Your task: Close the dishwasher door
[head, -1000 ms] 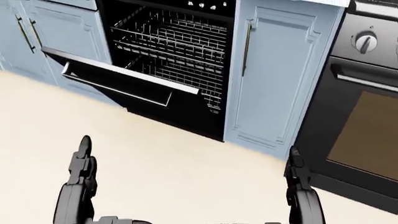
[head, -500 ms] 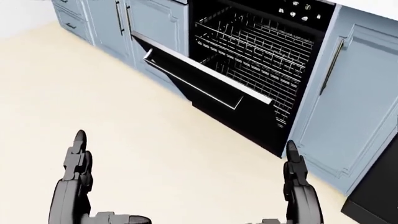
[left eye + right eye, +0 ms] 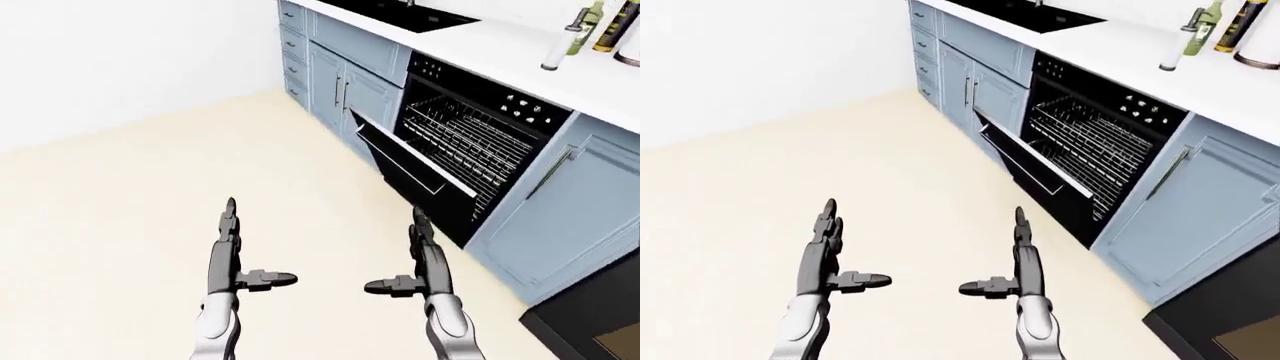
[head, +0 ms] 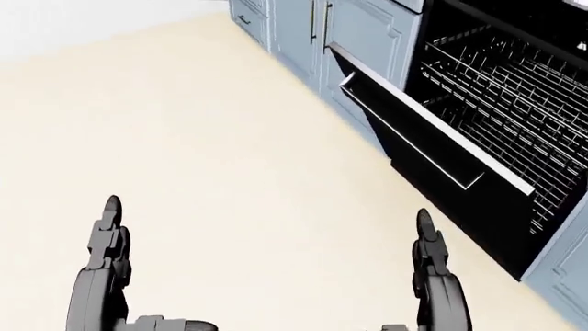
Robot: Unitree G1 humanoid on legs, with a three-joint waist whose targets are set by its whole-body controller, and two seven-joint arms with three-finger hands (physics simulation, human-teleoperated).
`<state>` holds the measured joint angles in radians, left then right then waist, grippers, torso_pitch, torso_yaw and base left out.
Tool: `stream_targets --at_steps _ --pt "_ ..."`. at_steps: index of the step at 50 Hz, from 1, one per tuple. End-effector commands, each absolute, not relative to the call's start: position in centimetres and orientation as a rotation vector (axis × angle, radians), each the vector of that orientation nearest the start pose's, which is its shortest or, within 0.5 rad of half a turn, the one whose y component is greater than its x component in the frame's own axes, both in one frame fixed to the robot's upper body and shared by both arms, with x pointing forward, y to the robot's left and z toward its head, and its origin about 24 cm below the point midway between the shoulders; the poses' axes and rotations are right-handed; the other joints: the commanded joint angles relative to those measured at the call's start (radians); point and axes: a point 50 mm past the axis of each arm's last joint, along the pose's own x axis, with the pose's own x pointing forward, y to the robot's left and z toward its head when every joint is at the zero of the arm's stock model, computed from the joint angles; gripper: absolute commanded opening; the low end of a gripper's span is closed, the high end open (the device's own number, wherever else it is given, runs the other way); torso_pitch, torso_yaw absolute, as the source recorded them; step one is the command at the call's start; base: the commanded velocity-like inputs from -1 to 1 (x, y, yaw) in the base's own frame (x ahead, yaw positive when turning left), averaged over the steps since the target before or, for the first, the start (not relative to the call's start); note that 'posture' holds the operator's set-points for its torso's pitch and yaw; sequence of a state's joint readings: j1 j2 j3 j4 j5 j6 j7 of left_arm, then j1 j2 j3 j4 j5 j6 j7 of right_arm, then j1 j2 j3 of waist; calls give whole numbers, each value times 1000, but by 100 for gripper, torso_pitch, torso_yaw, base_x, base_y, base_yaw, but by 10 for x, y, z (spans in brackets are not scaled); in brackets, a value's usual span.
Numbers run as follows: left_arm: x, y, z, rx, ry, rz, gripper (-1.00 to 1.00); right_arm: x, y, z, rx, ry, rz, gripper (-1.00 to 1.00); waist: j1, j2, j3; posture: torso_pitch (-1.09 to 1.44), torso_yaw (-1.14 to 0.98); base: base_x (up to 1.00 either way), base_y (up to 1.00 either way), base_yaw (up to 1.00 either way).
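Note:
The dishwasher (image 3: 470,135) sits under the counter between blue cabinets, at the right of the left-eye view. Its black door (image 3: 412,159) hangs partly open, tilted out and down over the floor, with a handle bar (image 4: 418,148) along its outer face. Wire racks (image 4: 515,110) show inside. My left hand (image 3: 250,251) and right hand (image 3: 395,251) are held out low in the view, fingers straight and thumbs turned inward, both open and holding nothing. The right hand is nearer the door, below it and to its left in the view, well apart from it.
Blue cabinets (image 3: 345,94) run to the left of the dishwasher, and another cabinet (image 3: 570,217) stands to its right. A black oven (image 3: 590,322) fills the bottom right corner. The white counter (image 3: 500,45) carries a sink (image 3: 400,11) and bottles (image 3: 560,45). A white wall (image 3: 120,52) stands at left above beige floor (image 3: 130,225).
The whole head view has swung: the dishwasher has slid from the middle to the right edge and more floor shows at left. The door's tilt looks unchanged. Both hands stay open.

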<state>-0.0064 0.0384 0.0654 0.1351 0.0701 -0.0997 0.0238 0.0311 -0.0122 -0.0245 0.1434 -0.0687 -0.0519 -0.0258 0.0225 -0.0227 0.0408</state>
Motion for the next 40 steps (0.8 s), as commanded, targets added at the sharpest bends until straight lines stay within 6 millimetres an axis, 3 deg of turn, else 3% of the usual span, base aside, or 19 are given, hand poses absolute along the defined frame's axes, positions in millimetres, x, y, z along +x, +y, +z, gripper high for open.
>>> stream_targets --at_steps 1,4,5,6,7,10,16,18,19,20,21,23,30,32,33,34,36,38,40 --pt "257 170 38 106 -58 68 100 248 -161 21 -85 41 -56 100 -4 -4 -12 0 0 0 0 59" --pt "257 170 38 106 -58 68 100 248 -161 21 -85 40 -55 100 -16 -78 -26 0 0 0 0 59" --pt "257 170 38 106 -58 69 100 247 -161 21 -85 40 -56 100 -22 -33 -17 0 0 0 0 59" --pt "257 170 38 106 -58 69 100 247 -161 21 -86 40 -56 100 -12 -51 -16 0 0 0 0 59" --pt "257 170 38 106 -58 70 100 247 -161 21 -85 41 -56 100 -14 -51 -19 0 0 0 0 59" --pt "257 169 38 107 -58 68 100 247 -161 20 -85 41 -55 100 -12 -27 -26 0 0 0 0 59" --pt "256 169 38 107 -57 68 100 247 -161 20 -86 41 -56 100 -21 59 -17 0 0 0 0 59" --pt "256 170 38 107 -58 69 100 247 -161 20 -86 41 -56 100 -20 115 -30 0 0 0 0 59" --pt "256 170 38 107 -59 69 100 246 -161 20 -85 41 -56 100 -18 121 -44 0 0 0 0 59" --pt "256 170 38 106 -59 69 100 246 -162 21 -85 41 -57 100 -5 98 -28 0 0 0 0 59" --pt "256 169 38 107 -59 68 100 246 -162 21 -86 41 -57 100 -4 99 -27 0 0 0 0 59" --pt "256 169 38 107 -59 68 100 246 -162 21 -85 41 -57 100 5 78 -33 0 0 0 0 59" --pt "255 169 39 105 -62 68 100 247 -162 21 -85 41 -57 100 -4 1 -12 0 0 0 0 59" --pt "255 169 40 105 -62 69 100 247 -161 21 -86 42 -54 100 -7 -45 -17 0 0 0 0 59" --pt "255 170 40 104 -63 70 100 247 -161 21 -86 42 -53 100 -12 -83 -33 0 0 0 0 59" --pt "255 170 40 103 -64 70 100 247 -161 22 -86 42 -53 100 -22 -35 -22 0 0 0 0 59" --pt "255 169 40 101 -66 69 100 247 -161 22 -86 41 -53 100 -15 -50 -18 0 0 0 0 59" --pt "256 169 38 103 -63 67 100 247 -161 23 -87 41 -52 100 -12 -37 -27 0 0 0 0 59" --pt "256 169 39 103 -63 66 100 248 -160 24 -87 40 -50 100 -14 -16 -21 0 0 0 0 58"
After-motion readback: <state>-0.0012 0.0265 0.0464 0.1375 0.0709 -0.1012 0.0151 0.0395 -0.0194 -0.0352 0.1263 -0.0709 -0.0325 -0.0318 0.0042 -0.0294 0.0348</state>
